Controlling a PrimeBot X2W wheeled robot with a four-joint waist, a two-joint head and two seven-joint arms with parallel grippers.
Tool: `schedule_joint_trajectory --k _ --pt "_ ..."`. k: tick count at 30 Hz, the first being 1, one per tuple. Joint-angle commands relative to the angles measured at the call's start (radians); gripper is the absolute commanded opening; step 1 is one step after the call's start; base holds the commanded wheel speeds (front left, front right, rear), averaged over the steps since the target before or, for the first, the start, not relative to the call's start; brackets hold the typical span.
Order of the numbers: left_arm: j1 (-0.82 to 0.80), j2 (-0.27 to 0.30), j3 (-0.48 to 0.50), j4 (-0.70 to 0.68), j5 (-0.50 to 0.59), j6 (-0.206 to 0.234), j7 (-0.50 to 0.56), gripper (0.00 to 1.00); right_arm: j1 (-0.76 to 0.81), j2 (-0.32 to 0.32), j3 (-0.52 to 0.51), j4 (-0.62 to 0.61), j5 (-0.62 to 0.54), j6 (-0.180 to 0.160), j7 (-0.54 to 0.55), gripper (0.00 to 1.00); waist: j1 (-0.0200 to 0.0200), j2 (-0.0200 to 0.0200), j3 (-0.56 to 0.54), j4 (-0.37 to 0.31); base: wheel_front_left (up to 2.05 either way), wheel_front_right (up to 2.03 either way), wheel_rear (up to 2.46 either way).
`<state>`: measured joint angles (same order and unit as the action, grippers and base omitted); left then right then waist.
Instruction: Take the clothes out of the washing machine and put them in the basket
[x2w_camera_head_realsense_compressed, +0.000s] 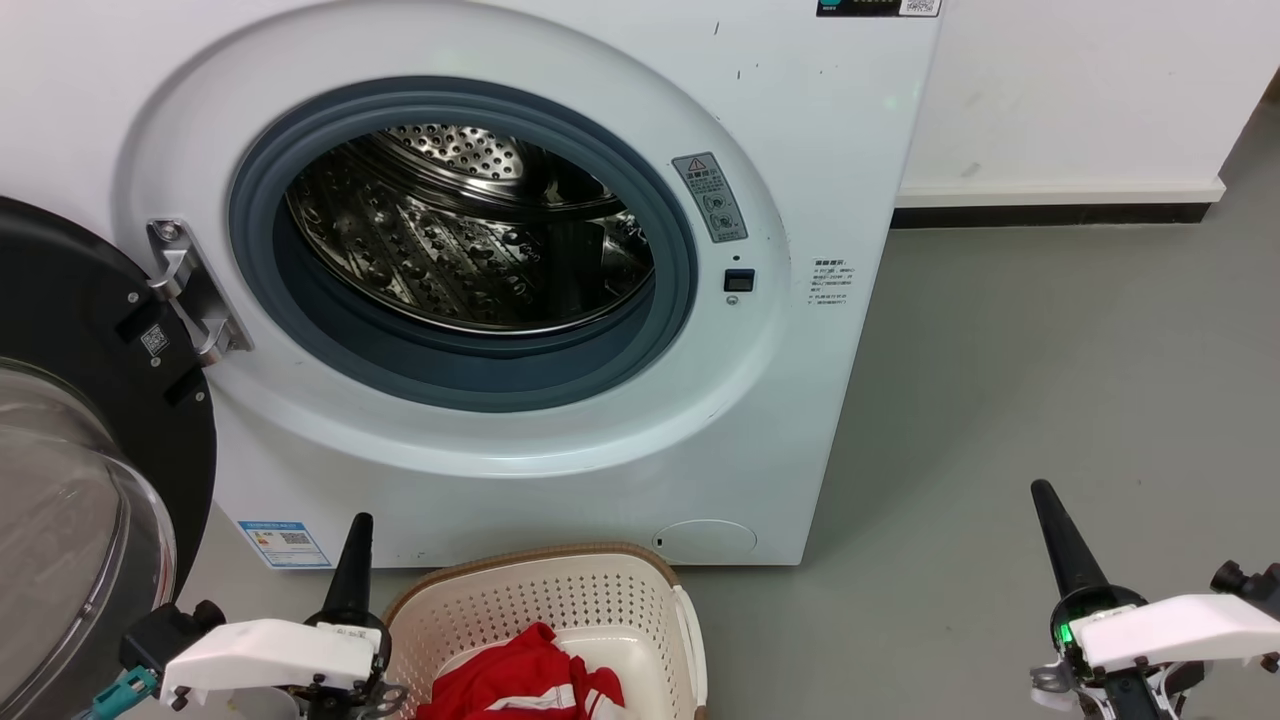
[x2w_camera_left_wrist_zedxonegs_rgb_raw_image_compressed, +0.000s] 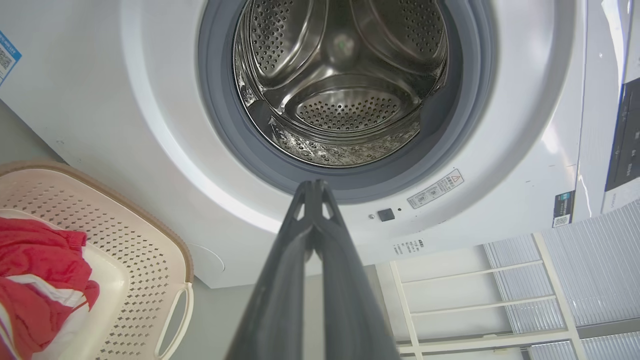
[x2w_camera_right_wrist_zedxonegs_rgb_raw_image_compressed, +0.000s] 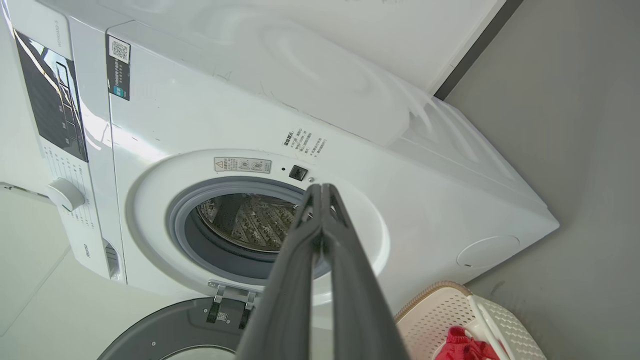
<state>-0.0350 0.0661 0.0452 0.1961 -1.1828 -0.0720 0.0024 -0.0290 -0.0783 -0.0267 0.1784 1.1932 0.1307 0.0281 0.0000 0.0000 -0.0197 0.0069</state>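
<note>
At lower left of the head view, my left gripper (x2w_camera_head_realsense_compressed: 357, 535) has its fingers pressed together with nothing between them, tips pointing up at the machine's front panel. The left wrist view agrees: the two dark fingers meet at one point, aimed at the lower edge of the grey port seal (x2w_camera_left_wrist_zedxonegs_rgb_raw_image_compressed: 345, 185).

Just to the right of that gripper sits the basket (x2w_camera_head_realsense_compressed: 560, 556), on the floor (x2w_camera_head_realsense_compressed: 1050, 350) close against the foot of the washing machine (x2w_camera_head_realsense_compressed: 800, 150). The clothes (x2w_camera_head_realsense_compressed: 510, 682) lie inside it as a red bundle with white stripes, toward the near-left part of the bottom. They're below and right of the left fingertips, not touching them. On the left wrist view the fabric sits at the far lower left, well off the fingers' line.

My right gripper (x2w_camera_head_realsense_compressed: 1047, 497) is at lower right, fingers also closed on each other and carrying nothing, over bare floor. It's well apart from the basket, which lies to its left. On the right wrist view the basket and red fabric sit in the bottom right corner, beside the fingers.

Beyond that, the black-rimmed glass door (x2w_camera_head_realsense_compressed: 70, 420) hangs open on the left. The perforated steel drum (x2w_camera_head_realsense_compressed: 470, 230) is visible through the port.
</note>
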Motion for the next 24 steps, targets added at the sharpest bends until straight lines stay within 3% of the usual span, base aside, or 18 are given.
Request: schedule_joint_trajectory --k 1,24 --pt "-0.025 0.001 0.007 -0.005 -0.017 -0.01 0.005 0.0 -0.025 -0.006 -0.003 -0.003 0.018 0.0 0.004 0.0 0.0 0.0 0.0 0.0 0.0 0.0 0.0" --pt "-0.053 -0.007 0.039 0.023 -0.223 -0.035 0.058 0.0 -0.055 -0.003 -0.027 0.031 0.235 0.0 0.03 0.0 0.0 0.0 0.01 -0.003 0.0 0.0 0.0"
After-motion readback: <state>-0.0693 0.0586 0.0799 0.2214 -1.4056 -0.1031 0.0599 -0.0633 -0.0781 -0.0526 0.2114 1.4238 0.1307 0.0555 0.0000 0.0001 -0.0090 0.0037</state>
